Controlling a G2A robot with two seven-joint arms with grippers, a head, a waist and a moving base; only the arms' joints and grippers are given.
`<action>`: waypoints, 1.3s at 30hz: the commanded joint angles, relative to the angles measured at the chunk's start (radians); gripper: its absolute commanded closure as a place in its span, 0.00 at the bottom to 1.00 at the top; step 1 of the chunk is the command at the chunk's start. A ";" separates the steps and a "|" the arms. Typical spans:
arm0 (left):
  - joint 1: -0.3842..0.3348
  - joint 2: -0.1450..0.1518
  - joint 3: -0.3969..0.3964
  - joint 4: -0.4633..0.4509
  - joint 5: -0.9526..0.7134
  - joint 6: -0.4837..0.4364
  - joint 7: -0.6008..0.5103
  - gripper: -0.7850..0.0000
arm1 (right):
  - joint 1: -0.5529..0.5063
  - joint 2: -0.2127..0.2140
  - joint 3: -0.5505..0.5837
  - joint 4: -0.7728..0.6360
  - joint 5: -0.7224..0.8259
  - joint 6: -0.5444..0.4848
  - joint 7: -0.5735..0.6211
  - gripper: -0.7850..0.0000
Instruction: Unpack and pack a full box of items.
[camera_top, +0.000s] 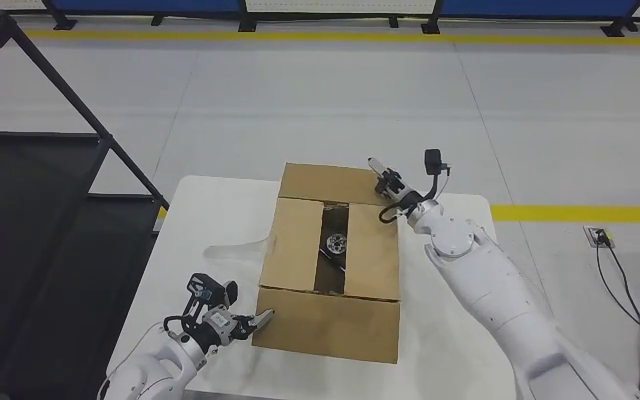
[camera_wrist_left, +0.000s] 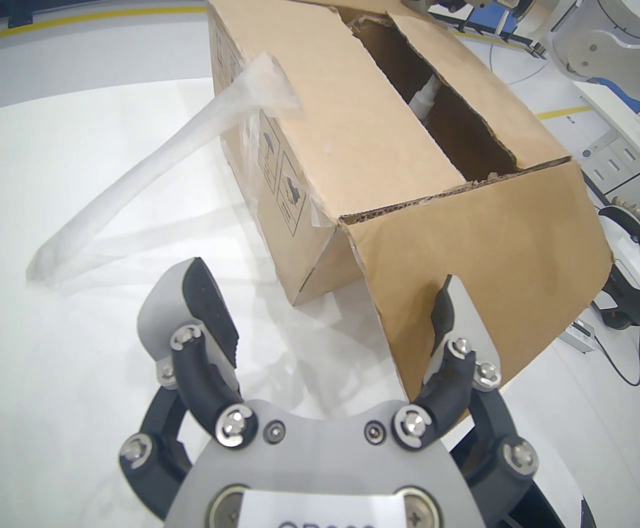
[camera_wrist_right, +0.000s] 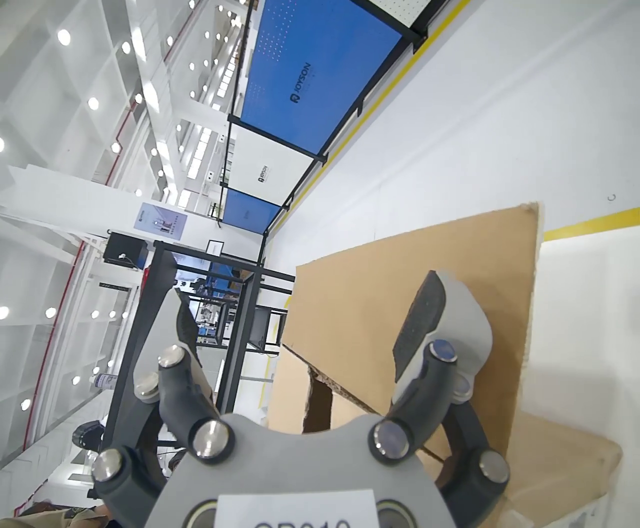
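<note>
A brown cardboard box (camera_top: 300, 240) sits mid-table, its two long top flaps folded in with a gap between them. Through the gap I see a dark round item (camera_top: 336, 242) and a white item (camera_wrist_left: 425, 97). My left gripper (camera_wrist_left: 325, 310) is open at the box's near left corner (camera_top: 258, 315), and the side edge of the near end flap (camera_wrist_left: 500, 280) lies between its fingers without being clamped. My right gripper (camera_top: 380, 172) is open over the far end flap (camera_wrist_right: 400, 260), one pad (camera_wrist_right: 420, 320) close in front of the cardboard.
A strip of clear tape (camera_wrist_left: 150, 175) hangs peeled from the box's left side down onto the white table (camera_top: 200, 220). A black metal frame (camera_top: 60, 100) stands beyond the table's left edge. Bare table lies left of the box.
</note>
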 joint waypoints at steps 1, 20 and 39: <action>0.000 0.000 0.000 0.000 0.000 0.000 0.000 0.00 | 0.014 -0.014 -0.008 0.036 0.001 0.004 0.033 0.00; 0.000 0.000 0.000 0.000 0.000 0.000 0.000 0.00 | 0.057 -0.070 0.025 0.136 0.020 -0.134 0.149 0.00; -0.073 -0.006 -0.030 0.131 -0.148 0.190 0.085 0.00 | -0.018 -0.030 0.091 -0.110 0.106 -0.054 0.734 0.00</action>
